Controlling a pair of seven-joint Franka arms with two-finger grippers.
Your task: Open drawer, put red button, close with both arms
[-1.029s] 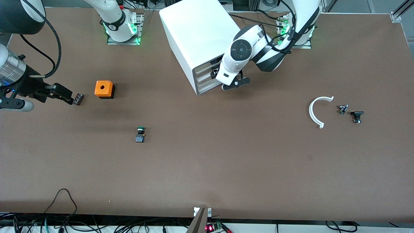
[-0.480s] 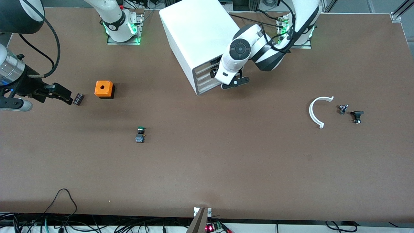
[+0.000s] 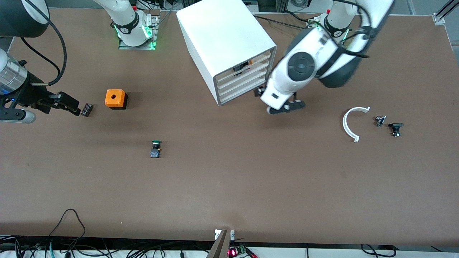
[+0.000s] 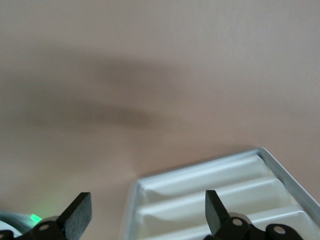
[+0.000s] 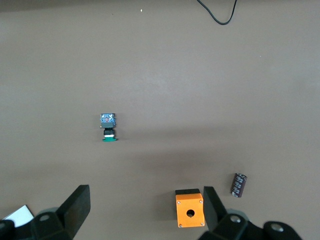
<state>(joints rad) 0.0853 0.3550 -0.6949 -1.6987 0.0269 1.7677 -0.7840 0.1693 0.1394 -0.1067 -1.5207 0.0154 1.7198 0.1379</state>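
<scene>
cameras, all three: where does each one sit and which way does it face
Front view: high across the table, facing the robots; shows both arms, the white cabinet, the left pincer beside it, the right pincer near the orange box.
Left wrist view: on the left wrist, looking down past its open fingers at the cabinet's drawer fronts.
Right wrist view: on the right wrist, looking down past open fingers at the green-capped button.
Shared: orange box, green-capped button and dark cylinder appear in front and right wrist views.
</scene>
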